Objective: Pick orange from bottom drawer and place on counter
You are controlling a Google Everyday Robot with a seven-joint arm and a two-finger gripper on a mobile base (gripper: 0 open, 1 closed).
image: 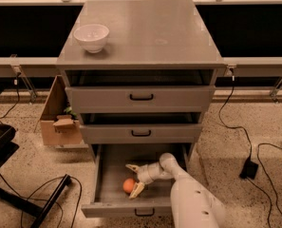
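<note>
Gripper is sitting low inside the bottom drawer, reaching in from the right of the view on the white arm; its two pale fingers are standing spread wide, clasping nothing, one pointing toward the drawer's back and the other toward its front; the orange is lying on the drawer floor just left of that opening, tucked close against the front-side finger, perhaps touching it, though I cannot be sure; so the fruit is not sitting centred in the gap but off toward the drawer's front and a little beyond the fingertips; by my reading the coming move is calling for a short push leftward and frontward until both fingers are bracketing it; being round, it is offering no long axis to line up with; further out, the drawer is hanging pulled out beneath the two upper drawers; above them the counter is waiting, carrying a white bowl near its left edge.
</note>
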